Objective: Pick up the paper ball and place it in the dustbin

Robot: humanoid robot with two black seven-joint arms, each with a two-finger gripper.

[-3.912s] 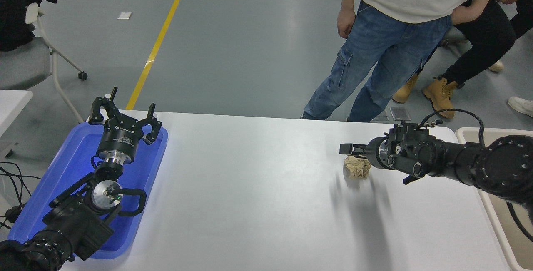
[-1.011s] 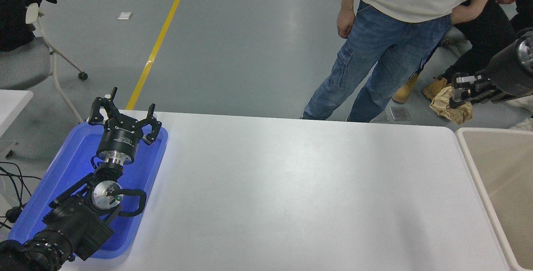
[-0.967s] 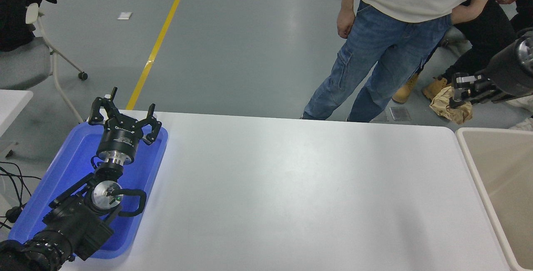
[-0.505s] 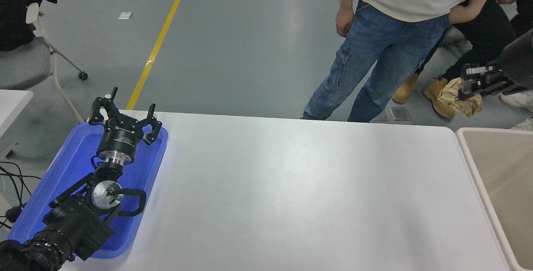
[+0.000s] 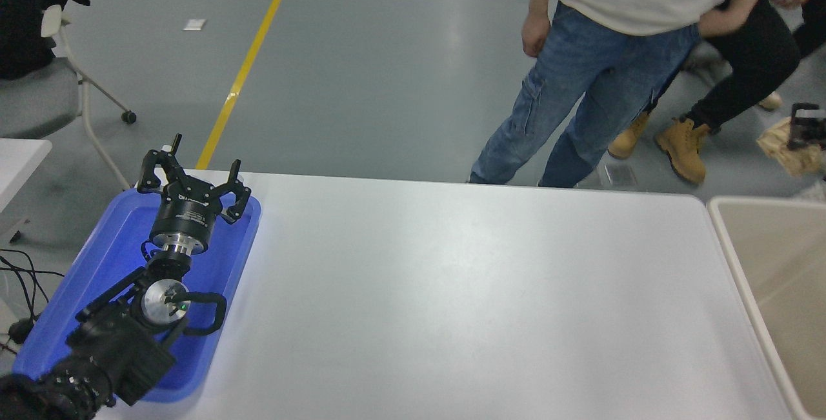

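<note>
Since the frame half a second back, the right gripper [image 5: 806,128] and the paper ball [image 5: 788,149] have been carried further right and slightly up, almost to the picture's right edge; nothing else on the table has shifted.

Near: the left arm is parked at the lower left, its left gripper [image 5: 191,182] spread wide and empty over the blue tray [image 5: 103,259]. The white table [image 5: 452,291] is seen bare across its middle.

Right edge: only a corner of the beige dustbin [image 5: 729,239] is seen, its pale rim standing just off the table's right end.

Far right: the right gripper is closed on the paper ball, which is held aloft off the table. Only the fingertip part of the gripper is in view; the arm is cut off by the frame. The ball is seen above the bin's far rim in the picture; whether it is truly over the opening cannot be told from this one view.

Progress, as judged: pick-up is done and the carry is nearly done. Release into the bin is left.

Orientation: the wad is irregular and slightly elongated, its long axis running from upper left to lower right in the picture, with most of the crumpled bulk hanging below and left of the fingers. No distinct front or pointing end can be made out.
</note>
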